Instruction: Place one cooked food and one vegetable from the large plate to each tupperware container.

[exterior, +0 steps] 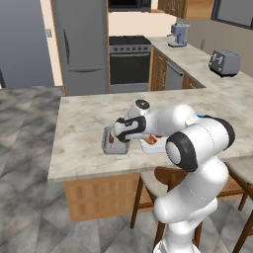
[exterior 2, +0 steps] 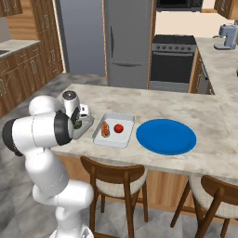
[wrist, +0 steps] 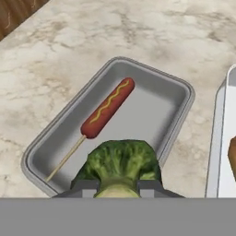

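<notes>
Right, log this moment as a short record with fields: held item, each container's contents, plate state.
held item: lumpy green broccoli floret, clamped between the jaws of the gripper
position: above the near end of the deep grey rectangular tray
grey tray contents: reddish-brown sausage on a stick with a mustard line
shallow whitish tray contents: hot dog in a tan bun, round red tomato
flat round blue plate: bare

Home kitchen — fridge (exterior: 81,44), oven (exterior: 129,64), toaster (exterior: 225,62), marble counter (exterior: 84,123), wood cabinets (exterior 2: 28,65).
</notes>
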Robot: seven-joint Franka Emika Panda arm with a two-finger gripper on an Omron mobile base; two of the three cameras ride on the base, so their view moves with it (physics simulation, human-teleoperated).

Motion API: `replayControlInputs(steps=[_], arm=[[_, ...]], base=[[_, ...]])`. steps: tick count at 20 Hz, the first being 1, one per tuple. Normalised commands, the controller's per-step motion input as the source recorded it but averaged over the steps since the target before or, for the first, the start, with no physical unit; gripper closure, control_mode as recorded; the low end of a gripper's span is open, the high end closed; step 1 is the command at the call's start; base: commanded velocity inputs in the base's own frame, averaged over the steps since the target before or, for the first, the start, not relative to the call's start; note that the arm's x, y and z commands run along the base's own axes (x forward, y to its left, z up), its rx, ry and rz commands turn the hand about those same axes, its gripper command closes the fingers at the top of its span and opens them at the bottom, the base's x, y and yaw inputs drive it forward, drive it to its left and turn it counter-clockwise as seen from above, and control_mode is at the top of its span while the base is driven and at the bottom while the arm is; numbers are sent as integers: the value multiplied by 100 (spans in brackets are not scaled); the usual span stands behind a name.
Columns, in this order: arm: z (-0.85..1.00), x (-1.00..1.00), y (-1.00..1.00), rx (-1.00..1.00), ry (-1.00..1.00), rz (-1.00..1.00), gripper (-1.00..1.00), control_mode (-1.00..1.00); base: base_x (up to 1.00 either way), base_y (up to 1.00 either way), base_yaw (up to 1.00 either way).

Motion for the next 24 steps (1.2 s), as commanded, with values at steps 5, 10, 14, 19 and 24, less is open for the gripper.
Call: replayControlInputs(steps=[5,10,14,19,24], arm=[[-38,4,17,-3,0,0,100,-100],[-25,2,33,-6,0,0,100,-100],[-31,4,25,-4,0,0,-100,-100],[-5,2,5,-1,0,0,-100,-100],[6,3,0,0,0,0,-100,-100]], base=[[0,0,0],[0,0,0],[0,0,0],[0,0,0],[0,0,0]])
